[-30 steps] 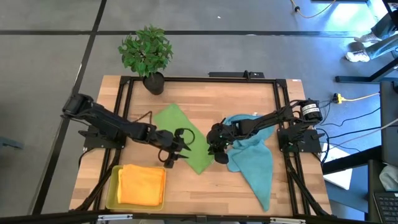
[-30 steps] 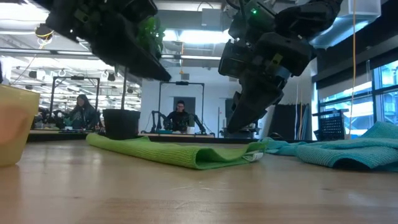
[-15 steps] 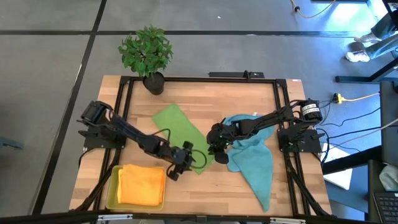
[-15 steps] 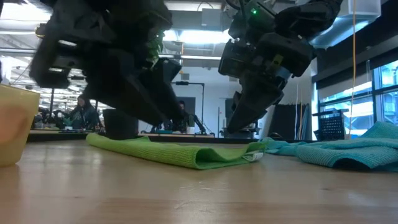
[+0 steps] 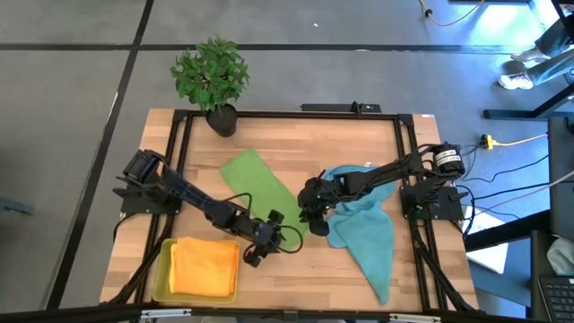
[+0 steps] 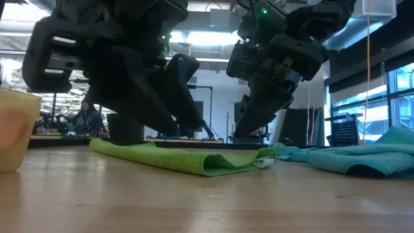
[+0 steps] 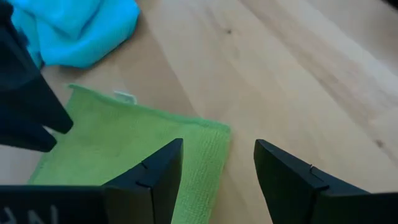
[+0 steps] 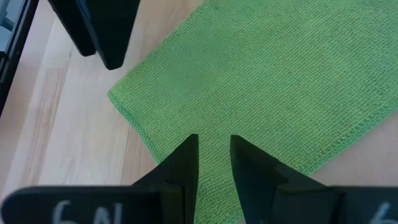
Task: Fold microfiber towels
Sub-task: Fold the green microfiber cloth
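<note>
— Wooden worktop [image 5: 296, 144] inside a black frame, potted plant [image 5: 212, 79] at its far edge. What holds what?

— A yellow tray [image 5: 163, 269] at the near left corner carries the orange towel [image 5: 205, 267], lying flat inside it.

— And the green towel [image 5: 261, 193]?

— Folded into a long strip, running diagonally across the middle. Its near end lies between the two arms. The teal towel sits bunched on the right, touching the right arm.

— The pincers?

— The left pincer [image 7: 211, 180] hangs low over the strip's near corner, fingers set wide, holding nothing. The right pincer [image 8: 213, 171] sits above the strip's edge, fingers narrow with only a slim gap, also empty.

— Free space?

— Bare wood stretches along the near edge between tray and teal cloth, and along the far side right of the plant.
</note>
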### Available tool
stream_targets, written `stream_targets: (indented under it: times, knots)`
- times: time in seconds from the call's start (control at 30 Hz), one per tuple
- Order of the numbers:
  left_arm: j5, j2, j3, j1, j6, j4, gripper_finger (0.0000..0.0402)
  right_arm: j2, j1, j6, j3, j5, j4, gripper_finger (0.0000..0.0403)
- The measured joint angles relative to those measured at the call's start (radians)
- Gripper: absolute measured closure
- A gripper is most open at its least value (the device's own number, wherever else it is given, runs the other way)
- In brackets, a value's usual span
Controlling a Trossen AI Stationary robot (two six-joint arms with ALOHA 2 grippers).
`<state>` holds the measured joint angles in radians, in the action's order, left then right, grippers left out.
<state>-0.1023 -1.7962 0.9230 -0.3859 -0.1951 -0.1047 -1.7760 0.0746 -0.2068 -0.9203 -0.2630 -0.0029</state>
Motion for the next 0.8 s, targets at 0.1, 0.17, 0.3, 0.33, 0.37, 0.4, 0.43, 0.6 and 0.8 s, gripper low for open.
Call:
stream_targets:
  times: [0.1,0.17,0.3,0.33,0.37,0.4,0.43,0.6,0.8]
  knots:
    - [0.006,0.000,0.000,0.010,-0.023,-0.007,0.0210,0.000,0.000,0.001,0.000,0.000,0.001,0.0309]
    - [0.012,-0.009,0.001,0.013,-0.026,-0.011,0.0210,0.000,0.000,0.001,0.000,0.000,0.001,0.0309]
    - [0.018,-0.051,-0.001,0.022,-0.043,0.000,0.0210,0.000,0.000,0.002,0.000,0.004,0.001,0.0309]
    - [0.019,-0.062,0.001,0.025,-0.044,-0.015,0.0210,0.000,0.000,0.002,0.000,0.008,0.001,0.0309]
    - [0.019,-0.072,0.002,0.028,-0.044,-0.017,0.0210,0.000,0.000,0.002,0.000,0.008,0.001,0.0309]
    - [0.019,-0.079,0.000,0.032,-0.044,-0.016,0.0210,0.000,0.000,0.002,0.000,0.008,0.001,0.0309]
    - [0.021,-0.086,0.000,0.035,-0.044,-0.019,0.0210,0.000,0.000,0.003,0.000,0.008,0.001,0.0309]
    - [0.023,-0.093,0.001,0.044,-0.044,-0.022,0.0211,0.000,0.000,0.004,0.000,0.011,0.001,0.0309]
    - [0.027,-0.095,0.001,0.044,-0.077,-0.020,0.0226,0.000,0.000,-0.001,0.000,0.011,0.000,0.0309]
